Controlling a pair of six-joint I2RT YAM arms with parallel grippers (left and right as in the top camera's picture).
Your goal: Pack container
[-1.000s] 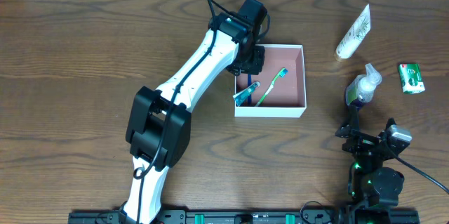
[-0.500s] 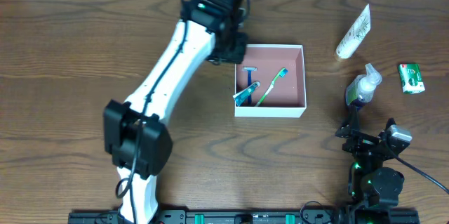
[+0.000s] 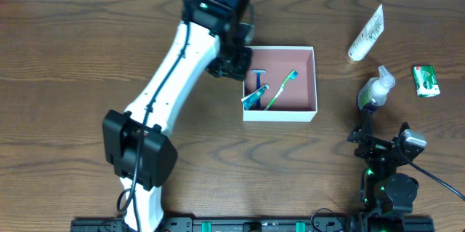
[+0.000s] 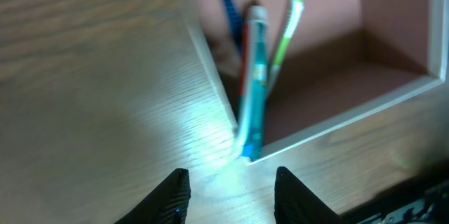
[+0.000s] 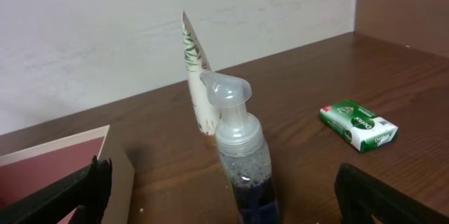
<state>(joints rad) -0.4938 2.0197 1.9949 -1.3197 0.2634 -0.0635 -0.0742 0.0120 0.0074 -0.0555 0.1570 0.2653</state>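
pulled back off the container point(image 3: 280, 114), the left fingers point(image 4: 177, 194) now hang just outside its left wall, over bare table point(image 3: 73, 57), spread apart and holding nothing; a second ago they were over the box's left side. that reads as a drop-off finished, with a fresh pick due next. counting from the near edge outward: one pair of right fingers point(image 5: 372, 196), parked, splayed and empty; one pump bottle point(image 3: 374, 92) just beyond them; one green soap pack point(image 3: 426, 81); one white tube point(image 3: 365, 34) farthest. mid-table, the one container holds three items: one teal tube point(image 3: 254, 97), one green toothbrush point(image 3: 282, 89), one blue razor point(image 3: 258, 78).
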